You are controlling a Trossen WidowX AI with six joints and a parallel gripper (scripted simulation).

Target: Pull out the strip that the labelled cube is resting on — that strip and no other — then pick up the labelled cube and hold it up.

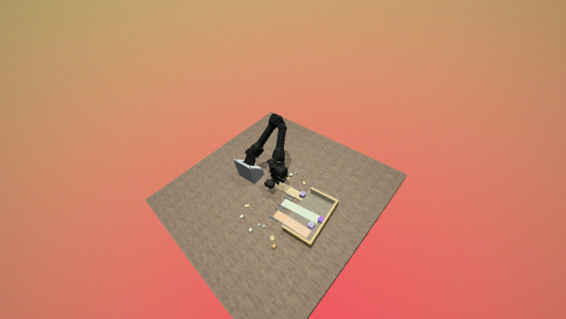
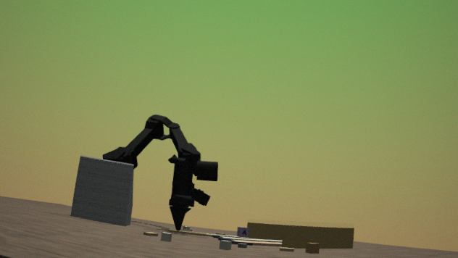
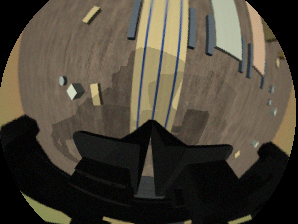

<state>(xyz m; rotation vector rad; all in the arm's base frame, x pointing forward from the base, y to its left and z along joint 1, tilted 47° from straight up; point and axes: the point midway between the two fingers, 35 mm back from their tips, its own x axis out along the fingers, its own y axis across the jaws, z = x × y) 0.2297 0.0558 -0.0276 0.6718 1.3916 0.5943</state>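
Observation:
My gripper (image 1: 277, 183) (image 2: 178, 229) (image 3: 150, 123) is shut and points straight down. Its tips touch the near end of the yellow strip (image 1: 291, 192) (image 2: 199, 233) (image 3: 171, 30), which has thin blue lines; nothing shows pinched between the fingers. A light purple cube (image 1: 303, 193) (image 2: 243, 232) marked A rests on that strip's far part. A pale green strip (image 1: 297, 210) (image 3: 227, 27) lies alongside, with a darker purple cube (image 1: 321, 219) at its far end. An orange strip (image 1: 291, 221) (image 3: 256, 45) bears another light purple cube (image 1: 311, 225). No purple cube shows in the wrist view.
A low yellow wall (image 1: 330, 214) (image 2: 301, 235) borders the strips' far side. Dark guide rails (image 3: 210, 35) flank the strips. A grey panel (image 1: 246, 172) (image 2: 103, 190) stands by the arm's base. Several small blocks are scattered around, including an orange-brown one (image 1: 274, 246) (image 2: 312, 248).

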